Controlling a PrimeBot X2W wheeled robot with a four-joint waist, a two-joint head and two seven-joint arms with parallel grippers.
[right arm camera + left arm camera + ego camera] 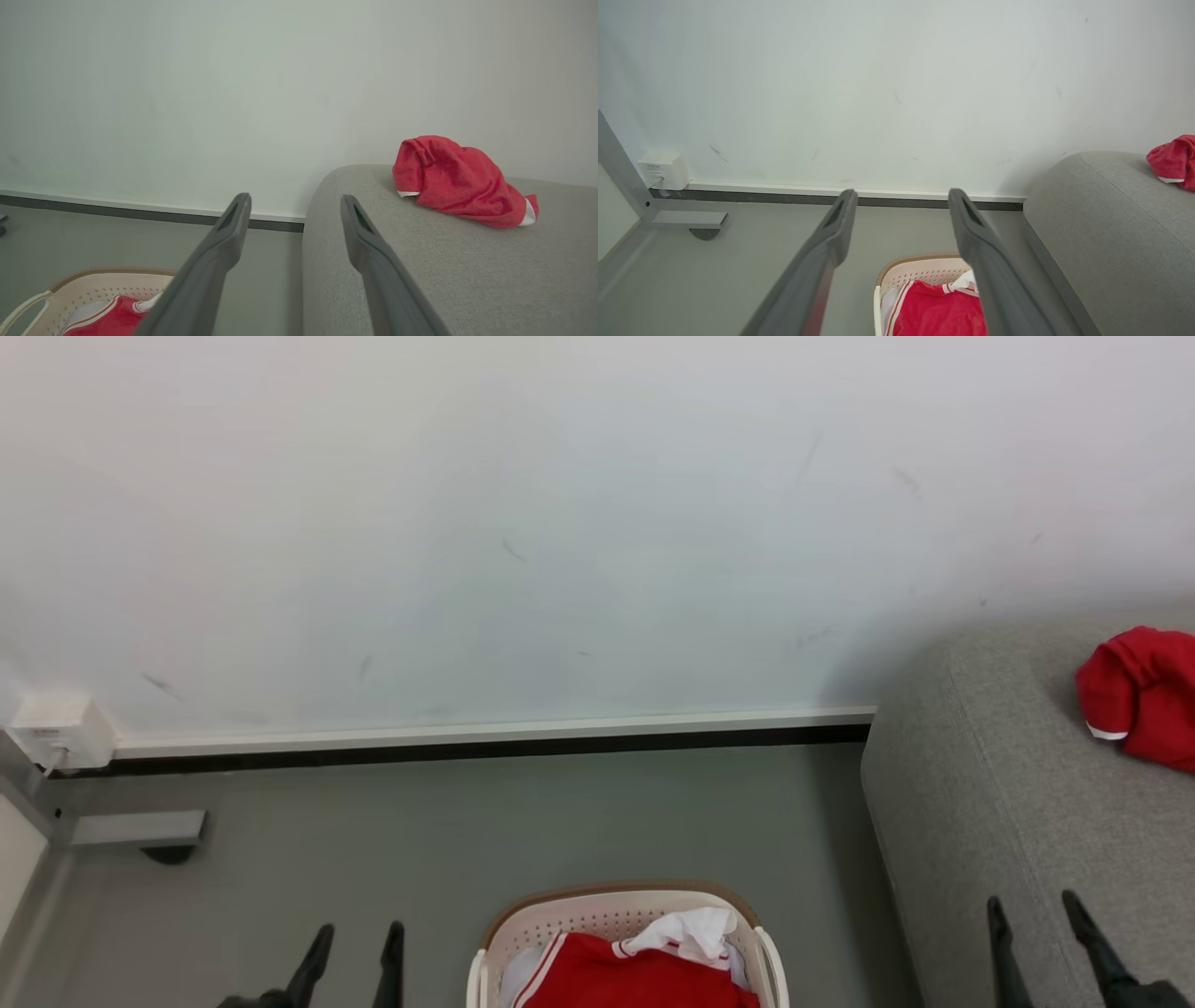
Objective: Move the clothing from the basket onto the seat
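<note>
Clothing (644, 975), red and white, sits heaped in the basket (597, 917); one red garment (1139, 695) already lies by the back edge of the seat (980, 803). Left claw (360, 928) and right claw (1031, 898) are spread wide, empty. Plenty left, I'd say.

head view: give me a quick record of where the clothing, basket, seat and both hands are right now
basket: on the floor, left of the seat, between the hands
in basket: striped red garment, white cloth
seat: crumpled red garment lies on it
left hand: open, empty
right hand: open, empty, by the seat's edge
task: partly done
</note>
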